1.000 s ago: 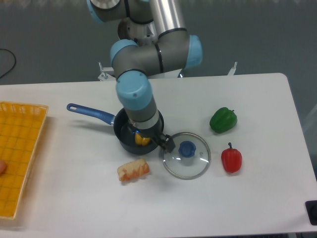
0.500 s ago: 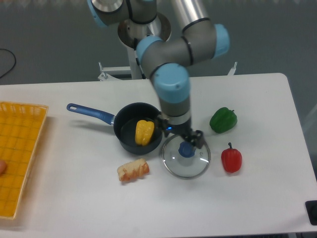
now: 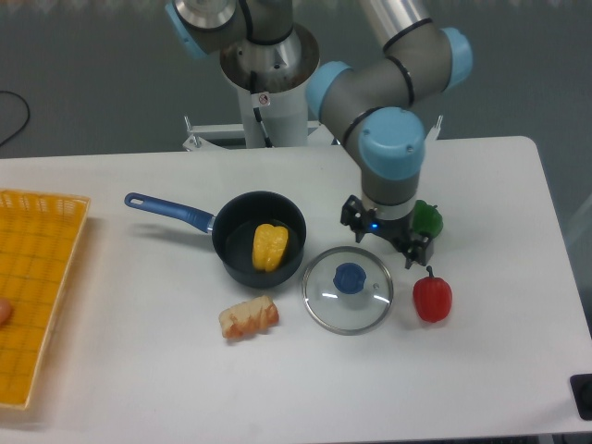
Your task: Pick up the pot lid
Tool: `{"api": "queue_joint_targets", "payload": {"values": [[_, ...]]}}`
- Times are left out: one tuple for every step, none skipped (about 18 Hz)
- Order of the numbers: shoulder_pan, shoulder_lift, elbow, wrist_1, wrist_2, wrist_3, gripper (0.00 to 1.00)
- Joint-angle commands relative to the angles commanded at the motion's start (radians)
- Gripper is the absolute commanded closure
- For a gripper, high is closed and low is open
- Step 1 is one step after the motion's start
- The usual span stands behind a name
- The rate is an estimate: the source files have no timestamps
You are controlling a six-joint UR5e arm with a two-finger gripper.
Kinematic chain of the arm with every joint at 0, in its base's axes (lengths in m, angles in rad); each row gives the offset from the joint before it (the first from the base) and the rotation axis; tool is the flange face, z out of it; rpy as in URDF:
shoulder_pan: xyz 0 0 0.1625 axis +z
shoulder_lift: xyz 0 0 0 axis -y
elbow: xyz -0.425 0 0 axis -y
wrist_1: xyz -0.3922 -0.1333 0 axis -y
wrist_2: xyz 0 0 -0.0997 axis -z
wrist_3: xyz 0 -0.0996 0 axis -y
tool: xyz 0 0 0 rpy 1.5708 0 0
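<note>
Pot lid (image 3: 335,311): transparent, with a blue knob (image 3: 350,278), lying flat on the worktop (image 3: 166,370), knob uppermost. Clock directions are read in the camera view, with the lid as centre. The gripper (image 3: 388,232) of the robot arm (image 3: 381,134) is at 1 o'clock, outside the lid's outline; its jaws stand apart, and their height cannot be told. Behind it, partly hidden, lies a green pepper (image 3: 428,219), between 1 and 2 o'clock. A red pepper (image 3: 432,299) lies near the lid at 3 o'clock. Just beside the lid, at 10 o'clock, is a black pan (image 3: 231,256) containing a yellow item (image 3: 269,248); its blue handle (image 3: 169,211) points to 10 o'clock. A bread-like piece (image 3: 249,317) lies between 8 and 9 o'clock. Well apart, at 9 o'clock, is a yellow tray (image 3: 32,268).
</note>
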Motion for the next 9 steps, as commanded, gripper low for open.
{"api": "queue_joint_targets", "payload": {"values": [[-0.002,-0.014,-0.009,0.015,0.000,-0.005,0.00],[-0.003,-0.019,-0.014,0.014,-0.006,-0.008,0.00],[-0.002,-0.019,-0.027,0.014,-0.012,-0.018,0.00],[-0.002,-0.020,-0.043,0.015,-0.021,-0.049,0.00],[-0.002,-0.031,-0.041,0.016,-0.034,-0.099,0.00],[-0.003,-0.045,-0.043,0.022,-0.037,-0.144,0.00],[-0.003,-0.049,-0.041,0.025,-0.037,-0.170,0.00],[-0.003,-0.051,-0.041,0.032,-0.038,-0.179,0.00],[-0.002,-0.046,-0.041,0.032,-0.046,-0.183,0.00]]}}
